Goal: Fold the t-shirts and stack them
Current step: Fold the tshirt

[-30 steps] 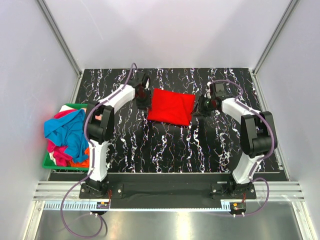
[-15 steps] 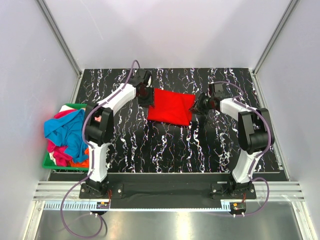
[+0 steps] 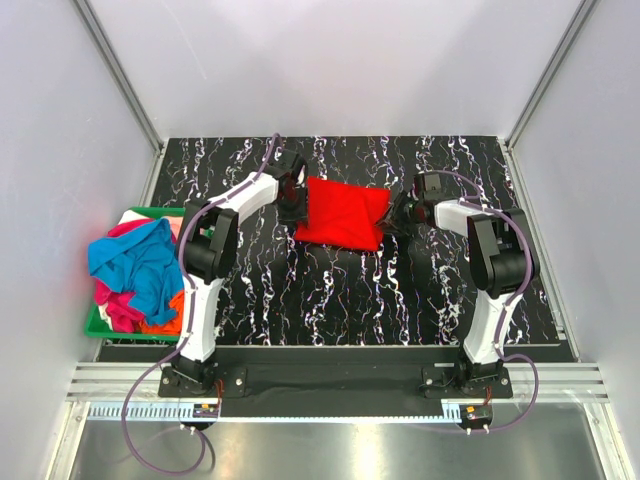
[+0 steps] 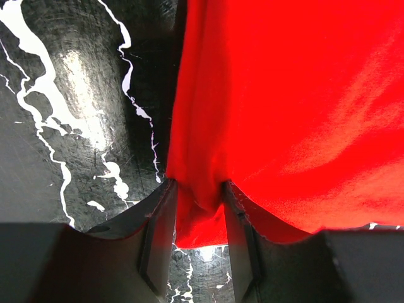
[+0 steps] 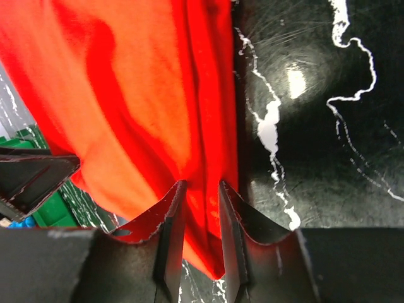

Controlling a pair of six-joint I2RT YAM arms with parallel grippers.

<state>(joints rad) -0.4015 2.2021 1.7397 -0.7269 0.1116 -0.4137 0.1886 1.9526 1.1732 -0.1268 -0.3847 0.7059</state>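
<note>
A bright red folded cloth t-shirt [image 3: 342, 212] lies flat on the black white-veined marbled table [image 3: 330, 290], toward the far side and midway between the two arms. The left gripper [image 4: 199, 187] is part open at the shirt's left edge, with a fold of red cloth lying between its dark fingers [image 4: 158, 233]. The right gripper [image 5: 201, 187] is part open the same way at the shirt's right edge, with red fabric bunched between its jaws. At the left side of the table a green plastic basket [image 3: 96, 326] holds a loose heap of blue, pink and orange t-shirts [image 3: 135, 262], well apart from the red one.
</note>
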